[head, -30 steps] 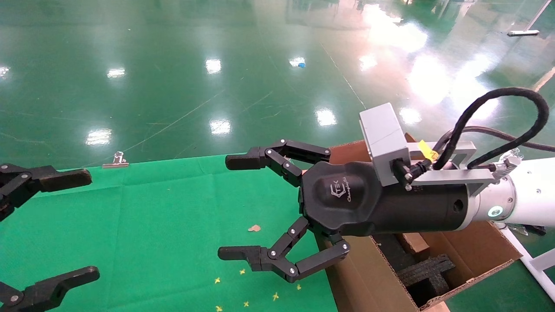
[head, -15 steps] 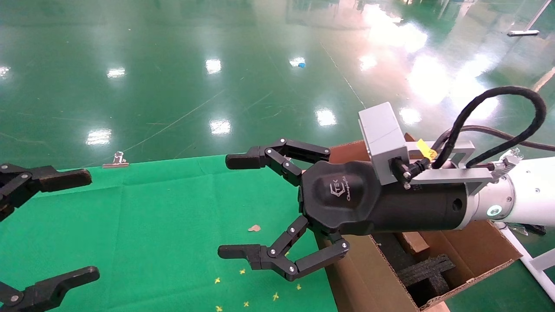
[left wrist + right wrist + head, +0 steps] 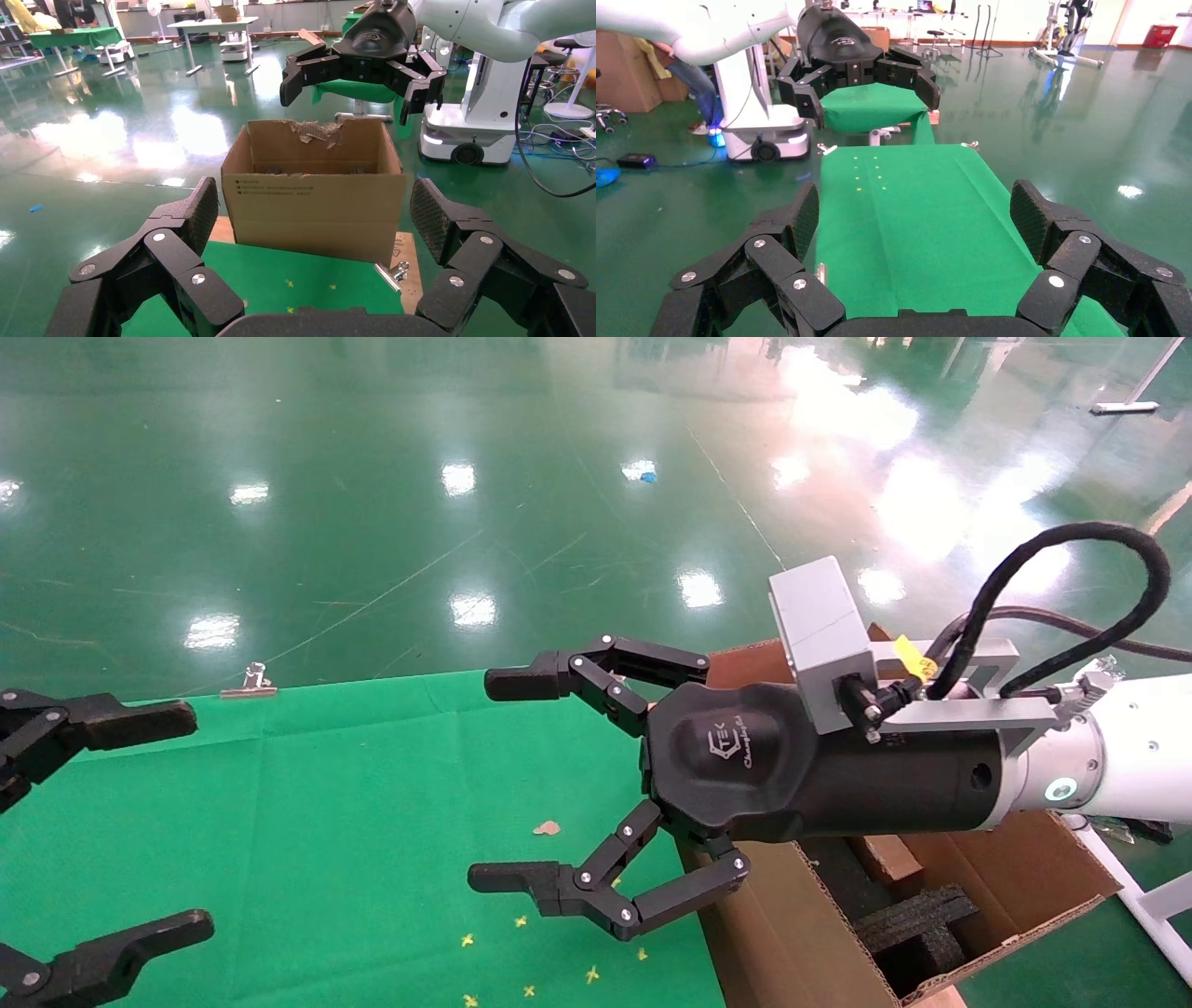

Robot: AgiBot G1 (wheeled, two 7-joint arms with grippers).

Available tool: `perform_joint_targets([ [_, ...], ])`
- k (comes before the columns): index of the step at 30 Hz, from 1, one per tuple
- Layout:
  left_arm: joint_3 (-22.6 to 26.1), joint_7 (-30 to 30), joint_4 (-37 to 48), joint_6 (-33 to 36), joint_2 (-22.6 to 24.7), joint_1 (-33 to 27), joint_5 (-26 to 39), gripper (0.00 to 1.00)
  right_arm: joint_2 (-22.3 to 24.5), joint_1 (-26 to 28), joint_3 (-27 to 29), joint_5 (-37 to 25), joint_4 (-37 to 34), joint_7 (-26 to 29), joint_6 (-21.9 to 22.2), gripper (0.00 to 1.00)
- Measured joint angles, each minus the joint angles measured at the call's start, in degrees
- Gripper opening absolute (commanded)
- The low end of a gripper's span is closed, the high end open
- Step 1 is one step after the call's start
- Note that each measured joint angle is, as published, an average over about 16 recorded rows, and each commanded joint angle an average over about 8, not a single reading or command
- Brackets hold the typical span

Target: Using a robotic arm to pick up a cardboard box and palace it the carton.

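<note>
While left gripper (image 3: 158, 822) idles, robotic arm (image 3: 931, 775) hovers — jaws spread — beside carton (image 3: 1024, 887).

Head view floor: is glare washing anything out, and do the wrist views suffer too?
Head view: bright patches on the glossy floor bleach its upper right; the right gripper and carton read cleanly. Left wrist view: softer floor glare, carton print too small to read. Right wrist view: evenly lit green cloth.

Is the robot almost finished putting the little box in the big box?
Hard to say. Both pincers are open and hold nothing: the right pincer hangs over the green cloth beside the carton, the left pincer at the cloth's other end. No small cardboard box shows on the cloth; black foam and a small brown block are clearly visible inside the carton.
</note>
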Motion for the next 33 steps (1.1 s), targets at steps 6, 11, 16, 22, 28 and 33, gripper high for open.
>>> perform_joint_targets([
  [6, 0.0, 0.0, 0.0, 0.0, 0.0, 0.0, 0.0, 1.0, 0.0, 0.0, 0.0, 0.0, 0.0, 0.0, 0.0, 1.0],
  [11, 0.0, 0.0, 0.0, 0.0, 0.0, 0.0, 0.0, 1.0, 0.0, 0.0, 0.0, 0.0, 0.0, 0.0, 0.0, 1.0],
  [16, 0.0, 0.0, 0.0, 0.0, 0.0, 0.0, 0.0, 1.0, 0.0, 0.0, 0.0, 0.0, 0.0, 0.0, 0.0, 1.0],
  [22, 0.0, 0.0, 0.0, 0.0, 0.0, 0.0, 0.0, 1.0, 0.0, 0.1, 0.0, 0.0, 0.0, 0.0, 0.0, 1.0],
  [28, 0.0, 0.0, 0.0, 0.0, 0.0, 0.0, 0.0, 1.0, 0.0, 0.1, 0.0, 0.0, 0.0, 0.0, 0.0, 1.0],
  [33, 0.0, 0.0, 0.0, 0.0, 0.0, 0.0, 0.0, 1.0, 0.0, 0.1, 0.0, 0.0, 0.0, 0.0, 0.0, 1.0],
])
